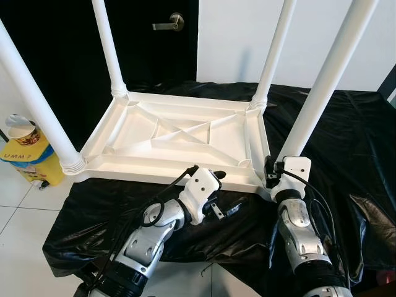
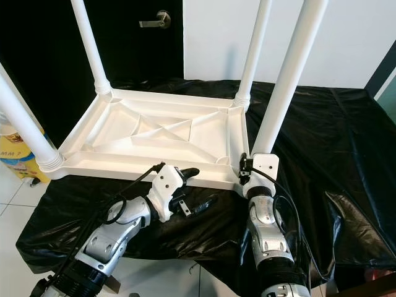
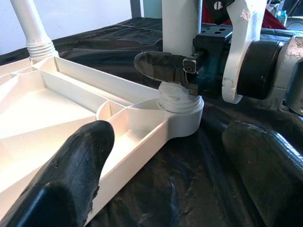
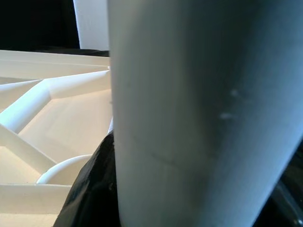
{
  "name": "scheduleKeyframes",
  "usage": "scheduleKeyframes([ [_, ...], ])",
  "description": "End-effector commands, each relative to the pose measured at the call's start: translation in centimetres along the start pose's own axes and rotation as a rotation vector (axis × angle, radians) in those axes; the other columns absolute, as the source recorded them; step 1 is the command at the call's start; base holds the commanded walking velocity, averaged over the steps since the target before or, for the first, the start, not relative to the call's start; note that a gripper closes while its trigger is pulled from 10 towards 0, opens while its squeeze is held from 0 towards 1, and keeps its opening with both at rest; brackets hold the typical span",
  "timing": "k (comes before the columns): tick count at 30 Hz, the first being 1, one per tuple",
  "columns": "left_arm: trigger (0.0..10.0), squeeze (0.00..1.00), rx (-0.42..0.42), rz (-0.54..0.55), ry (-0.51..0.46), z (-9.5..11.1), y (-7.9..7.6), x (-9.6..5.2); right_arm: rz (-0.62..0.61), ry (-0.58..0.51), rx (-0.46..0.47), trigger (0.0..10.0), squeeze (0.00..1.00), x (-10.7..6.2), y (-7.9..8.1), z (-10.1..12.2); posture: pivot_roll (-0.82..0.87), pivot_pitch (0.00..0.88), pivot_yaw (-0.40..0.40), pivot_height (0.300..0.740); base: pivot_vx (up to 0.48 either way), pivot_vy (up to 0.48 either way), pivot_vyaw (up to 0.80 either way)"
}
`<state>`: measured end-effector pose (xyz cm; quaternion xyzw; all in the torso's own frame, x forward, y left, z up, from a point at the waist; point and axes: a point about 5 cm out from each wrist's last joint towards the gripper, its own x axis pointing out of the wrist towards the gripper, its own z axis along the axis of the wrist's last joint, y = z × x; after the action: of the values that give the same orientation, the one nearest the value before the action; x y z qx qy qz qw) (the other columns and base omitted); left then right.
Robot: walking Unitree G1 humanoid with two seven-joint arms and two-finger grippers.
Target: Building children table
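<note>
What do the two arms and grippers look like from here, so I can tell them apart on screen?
Both arms are silver metal with black joints and looped black cables. The left gripper and right gripper each have a white housing and two long, scuffed black fingers.

Tabletop [image 1: 179, 139] lies upside down on black sheet [image 1: 346, 142], mid frame, ribs up. Four white legs stand in its corners: far-left leg [image 1: 110, 49], far-right leg [image 1: 275, 52], near-left leg [image 1: 34, 102], near-right leg [image 1: 325, 80]. My right gripper [image 1: 272, 170] sits at the base of the near-right leg, lower right; fingers around the leg. My left gripper [image 1: 218, 192] is at lower centre, fingers spread, just at the tabletop's near edge. Yellow container [image 1: 28, 154] on floor at left edge. Door handle [image 1: 168, 23] at top.
</note>
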<state>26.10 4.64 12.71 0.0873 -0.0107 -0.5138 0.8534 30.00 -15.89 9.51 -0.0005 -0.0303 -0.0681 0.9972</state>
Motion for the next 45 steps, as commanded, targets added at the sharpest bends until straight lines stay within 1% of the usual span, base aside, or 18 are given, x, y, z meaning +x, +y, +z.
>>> scheduleKeyframes([
  [1,10.0,0.0,-0.001,0.003,0.021,-0.3,-0.1,0.1,-0.02,0.124,-0.014,10.0,0.0,-0.9,-0.2,-2.3,0.02,0.0,-0.058,0.74,0.0,0.0,0.0],
  [9,10.0,0.0,0.001,0.005,0.019,-0.3,-0.1,0.1,-0.021,0.116,-0.02,10.0,0.0,-0.8,-0.2,-2.1,0.02,0.0,-0.06,0.74,0.0,0.0,0.0],
  [10,10.0,0.0,0.002,0.006,0.018,-0.3,-0.1,0.1,-0.021,0.11,-0.022,10.0,1.0,-0.8,-0.1,-2.0,0.02,0.0,-0.061,0.74,0.0,0.0,0.0],
  [19,10.0,0.0,0.003,0.006,0.017,-0.3,-0.2,0.1,0.056,0.045,0.004,10.0,1.0,-0.6,-0.7,-1.0,0.02,0.0,-0.063,0.74,0.0,0.0,0.0],
  [21,10.0,0.0,0.003,0.007,0.017,-0.3,-0.2,0.2,0.145,0.008,-0.002,10.0,1.0,-0.7,-1.5,-0.6,0.01,0.0,-0.061,0.74,0.0,0.0,0.0],
  [23,10.0,0.0,0.003,0.007,0.016,-0.3,-0.2,0.2,0.176,-0.003,-0.009,10.0,1.0,-0.7,-1.7,-0.4,0.01,0.0,-0.061,0.74,0.0,0.0,0.0],
  [24,10.0,0.0,0.003,0.007,0.016,-0.3,-0.2,0.1,0.222,-0.012,-0.009,10.0,0.73,-0.8,-2.1,-0.3,0.01,0.0,-0.058,0.74,0.0,0.0,0.0],
  [27,10.0,0.0,0.003,0.007,0.016,-0.3,-0.2,0.1,0.222,-0.012,-0.009,10.0,0.73,-0.8,-2.1,-0.3,0.01,0.0,-0.058,0.74,0.0,0.0,0.0],
  [28,10.0,0.0,0.002,0.007,0.017,-0.3,-0.2,0.1,0.272,-0.028,-0.011,10.0,0.0,-0.8,-2.5,0.0,0.01,0.0,-0.054,0.74,0.0,0.0,0.0],
  [29,10.0,0.0,0.001,0.007,0.018,-0.3,-0.2,0.0,0.344,-0.035,-0.023,10.0,0.0,-0.8,-3.0,0.2,0.01,0.0,-0.051,0.74,0.0,0.0,0.0],
  [30,10.0,0.0,0.001,0.007,0.018,-0.3,-0.2,0.0,0.344,-0.035,-0.023,10.0,0.0,-0.8,-3.0,0.2,0.01,0.0,-0.051,0.74,0.0,0.0,0.0],
  [32,10.0,0.0,0.001,0.009,0.02,-0.3,-0.1,0.0,0.469,-0.036,-0.054,10.0,0.0,-0.6,-3.5,0.6,0.0,0.0,-0.045,0.74,0.0,0.0,0.0],
  [33,10.0,0.0,0.001,0.009,0.02,-0.3,-0.1,0.0,0.469,-0.036,-0.054,10.0,0.0,-0.6,-3.5,0.6,0.0,0.0,-0.045,0.74,0.0,0.0,0.0],
  [35,10.0,0.0,0.002,0.008,0.019,-0.3,0.0,0.1,0.558,-0.028,-0.082,10.0,0.0,-0.2,-3.5,0.8,0.0,0.0,-0.042,0.74,0.0,0.0,0.0],
  [38,10.0,0.0,0.003,0.007,0.018,-0.2,0.0,0.1,0.577,-0.028,-0.104,10.0,0.0,0.1,-3.5,0.9,-0.01,0.0,-0.036,0.74,0.0,0.0,0.0],
  [40,10.0,0.0,0.007,0.006,0.016,-0.1,0.1,0.2,0.612,-0.03,-0.133,10.0,0.0,0.9,-3.4,1.2,0.0,0.0,-0.036,0.74,0.0,0.0,0.0],
  [44,10.0,0.0,0.008,0.006,0.015,-0.1,0.2,0.3,0.625,-0.031,-0.141,10.0,0.0,1.1,-3.4,1.3,0.0,0.0,-0.036,0.74,0.0,0.0,0.0],
  [45,10.0,0.0,0.01,0.009,0.015,-0.1,0.3,0.2,0.641,-0.024,-0.15,2.1,0.0,1.2,-3.4,1.2,0.01,0.0,-0.04,0.74,0.0,0.0,0.0],
])
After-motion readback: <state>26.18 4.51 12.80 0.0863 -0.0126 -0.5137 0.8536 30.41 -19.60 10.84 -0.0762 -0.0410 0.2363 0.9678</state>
